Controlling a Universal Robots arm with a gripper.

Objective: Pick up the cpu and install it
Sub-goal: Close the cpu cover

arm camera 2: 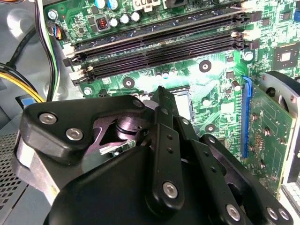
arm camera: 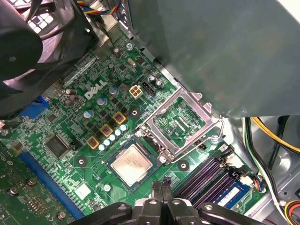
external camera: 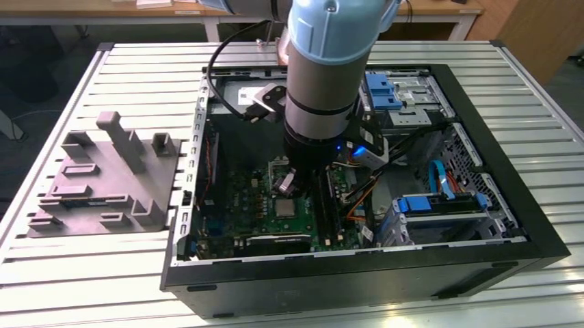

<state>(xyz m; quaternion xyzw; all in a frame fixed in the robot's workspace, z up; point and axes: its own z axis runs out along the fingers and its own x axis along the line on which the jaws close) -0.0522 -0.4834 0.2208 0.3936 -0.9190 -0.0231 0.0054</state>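
The cpu (arm camera: 132,162), a small square chip with a pale silvery top, lies flat in the socket of the green motherboard (arm camera: 70,126). It also shows in the exterior view as a pale square, the cpu (external camera: 286,207), just below the arm's tip. The socket's metal frame (arm camera: 180,119) stands swung open beside it. My gripper (arm camera: 161,183) hovers a little above the board next to the chip, its two black fingers pressed together with nothing between them. In the second wrist view the gripper (arm camera 2: 161,91) points down at the board near the memory slots (arm camera 2: 159,42).
The open computer case (external camera: 511,205) walls in the work area. A large grey power-supply box (arm camera: 225,56), a black fan (arm camera: 23,51), loose cables (arm camera: 267,136) and blue drive brackets (external camera: 438,201) crowd the board. A grey tray (external camera: 100,184) sits on the slatted table at the exterior view's left.
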